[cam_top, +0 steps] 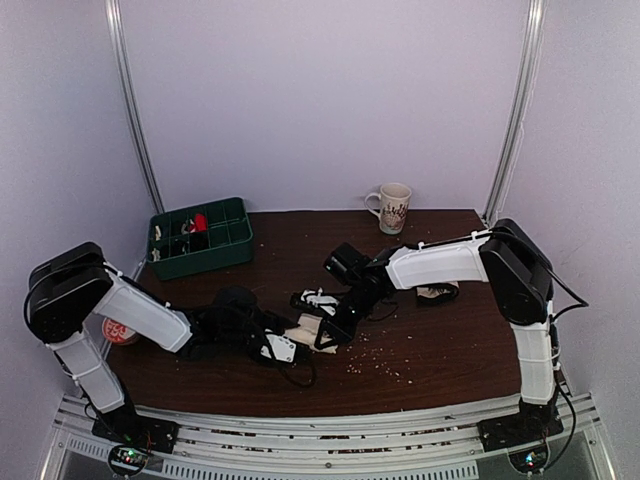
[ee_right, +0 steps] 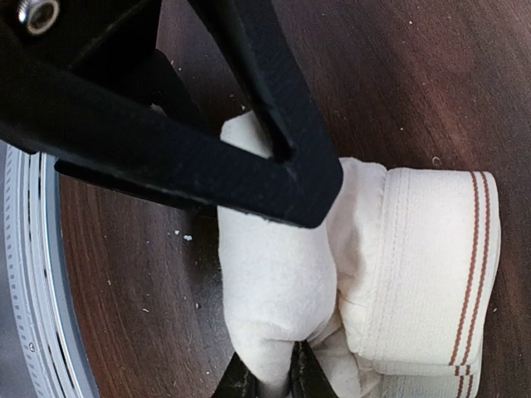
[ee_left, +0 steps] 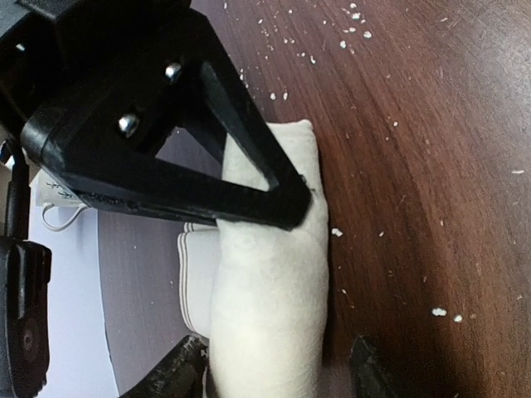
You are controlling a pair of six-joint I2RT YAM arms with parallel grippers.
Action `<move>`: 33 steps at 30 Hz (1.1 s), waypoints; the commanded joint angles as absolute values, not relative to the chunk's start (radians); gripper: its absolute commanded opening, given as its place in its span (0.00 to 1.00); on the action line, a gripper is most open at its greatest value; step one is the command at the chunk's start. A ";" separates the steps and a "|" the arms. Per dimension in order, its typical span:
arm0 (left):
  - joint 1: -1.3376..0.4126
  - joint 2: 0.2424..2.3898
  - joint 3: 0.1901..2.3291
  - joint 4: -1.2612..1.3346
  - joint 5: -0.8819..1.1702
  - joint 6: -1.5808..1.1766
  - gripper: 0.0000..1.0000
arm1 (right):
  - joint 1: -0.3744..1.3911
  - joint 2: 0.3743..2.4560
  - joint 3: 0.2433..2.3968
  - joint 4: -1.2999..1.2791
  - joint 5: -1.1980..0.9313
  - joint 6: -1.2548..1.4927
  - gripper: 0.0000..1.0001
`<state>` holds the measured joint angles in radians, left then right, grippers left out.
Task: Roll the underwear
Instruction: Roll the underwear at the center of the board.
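The cream underwear [cam_top: 310,328] lies near the table's middle, rolled into a thick tube [ee_left: 270,290], with a flat folded part and a brown-striped waistband [ee_right: 431,265] beside it. My left gripper [cam_top: 283,347] is open and straddles one end of the roll [ee_left: 274,377]; its left finger [ee_left: 178,373] is against the cloth and its right finger [ee_left: 365,373] stands a little off it. My right gripper [cam_top: 330,328] is shut on the other end of the roll, pinching a tuck of cloth [ee_right: 272,381]. Each gripper's black finger crosses the top of the other's wrist view.
A green compartment bin [cam_top: 200,237] stands at the back left and a patterned mug [cam_top: 392,207] at the back. A small dark object [cam_top: 437,294] lies to the right, and a red-and-white disc [cam_top: 120,330] at the left edge. White crumbs [cam_top: 375,360] dot the wood.
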<state>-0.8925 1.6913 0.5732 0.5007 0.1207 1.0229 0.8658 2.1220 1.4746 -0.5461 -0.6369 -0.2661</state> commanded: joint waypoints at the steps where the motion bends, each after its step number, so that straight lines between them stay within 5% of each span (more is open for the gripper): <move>1: -0.908 1.719 0.608 0.541 0.090 1.018 0.62 | 0.888 2.219 1.416 -0.719 -0.571 -0.269 0.12; 5: -0.914 1.754 0.639 0.516 0.056 1.007 0.60 | 0.887 2.221 1.415 -0.720 -0.571 -0.272 0.12; 15: -0.917 1.781 0.695 0.398 0.067 0.991 0.19 | 0.886 2.198 1.413 -0.712 -0.521 -0.260 0.12; 19: -0.917 1.792 0.759 0.256 0.112 0.961 0.00 | 0.880 2.126 1.377 -0.659 -0.456 -0.223 0.23; 24: -0.915 1.845 0.880 0.044 0.179 0.889 0.00 | 0.880 1.935 1.240 -0.519 -0.309 -0.140 0.47; 33: -0.870 1.987 1.130 -0.303 0.333 0.755 0.00 | 0.879 1.620 0.987 -0.324 0.005 -0.017 0.60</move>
